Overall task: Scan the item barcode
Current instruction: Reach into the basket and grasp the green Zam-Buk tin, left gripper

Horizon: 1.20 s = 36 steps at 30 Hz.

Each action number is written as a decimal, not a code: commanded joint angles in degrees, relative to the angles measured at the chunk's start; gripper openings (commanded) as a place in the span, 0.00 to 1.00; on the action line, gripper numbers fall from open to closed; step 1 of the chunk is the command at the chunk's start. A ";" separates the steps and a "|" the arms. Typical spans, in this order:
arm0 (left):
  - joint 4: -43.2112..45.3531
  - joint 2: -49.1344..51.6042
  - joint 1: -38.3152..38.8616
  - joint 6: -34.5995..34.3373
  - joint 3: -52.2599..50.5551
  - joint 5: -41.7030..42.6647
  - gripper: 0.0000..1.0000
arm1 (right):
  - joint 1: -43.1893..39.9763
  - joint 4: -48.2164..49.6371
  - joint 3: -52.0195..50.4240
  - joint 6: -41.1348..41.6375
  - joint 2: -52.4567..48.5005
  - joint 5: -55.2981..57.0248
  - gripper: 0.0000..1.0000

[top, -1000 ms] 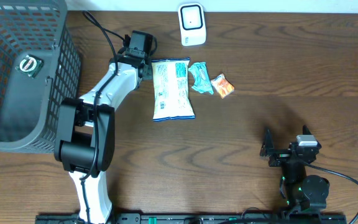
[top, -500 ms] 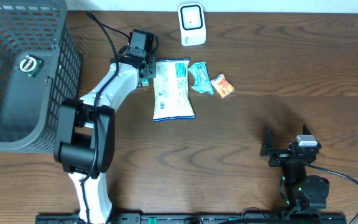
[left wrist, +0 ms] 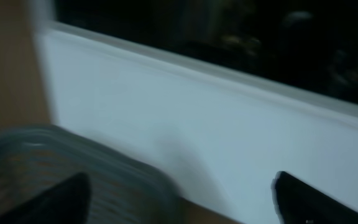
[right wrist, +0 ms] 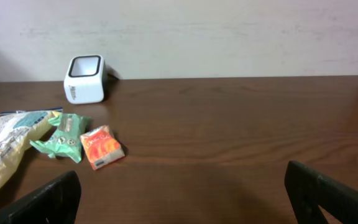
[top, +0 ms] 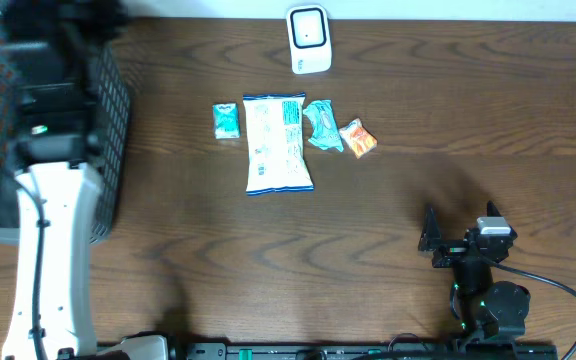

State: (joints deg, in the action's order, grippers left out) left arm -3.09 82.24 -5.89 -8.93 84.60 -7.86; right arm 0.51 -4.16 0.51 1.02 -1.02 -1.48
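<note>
Hovering above the basket (top: 111,115) at the tabletop's (top: 388,210) left edge, our left hand (left wrist: 179,202) gapes open; right hand (right wrist: 182,196) too.

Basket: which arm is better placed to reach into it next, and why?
Left. The left gripper hangs open above the basket. The right gripper rests far off on the other side, beyond the packets.
</note>
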 commanded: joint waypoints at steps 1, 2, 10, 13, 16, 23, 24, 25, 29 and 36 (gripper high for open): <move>-0.90 1.16 -8.59 -2.21 0.02 -0.28 0.98 | -0.37 -0.11 -0.20 0.61 0.24 0.28 0.99; -1.90 1.29 -10.38 -3.41 0.02 -0.28 0.98 | -0.37 -0.11 -0.20 0.61 0.24 0.28 0.99; -10.69 4.20 -18.51 -18.84 0.02 -0.26 0.99 | -0.37 -0.11 -0.20 0.61 0.24 0.28 0.99; -11.93 4.96 -18.58 -18.82 0.02 -0.28 0.99 | -0.37 -0.11 -0.20 0.61 0.24 0.28 0.99; -12.79 5.55 -18.58 -18.82 0.02 -0.28 1.00 | -0.37 -0.11 -0.20 0.61 0.24 0.28 0.99; -14.62 7.28 -18.60 -18.82 0.02 -0.68 1.00 | -0.37 -0.11 -0.20 0.61 0.24 0.28 0.99; -14.43 8.13 -18.71 -18.80 0.02 -0.76 1.00 | -0.37 -0.11 -0.20 0.61 0.24 0.28 0.99; -14.19 9.27 -18.86 -18.80 0.02 -0.76 1.00 | -0.37 -0.11 -0.20 0.61 0.24 0.28 0.99; -12.55 13.20 -19.65 -18.58 0.02 -0.74 1.00 | -0.37 -0.11 -0.20 0.61 0.24 0.28 0.99; -7.87 23.43 -20.79 -18.60 0.02 -0.72 1.00 | -0.37 -0.11 -0.20 0.61 0.24 0.28 0.99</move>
State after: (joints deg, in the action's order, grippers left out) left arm -11.84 102.00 -26.46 -27.22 84.58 -7.90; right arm 0.51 -4.16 0.51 1.02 -1.02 -1.48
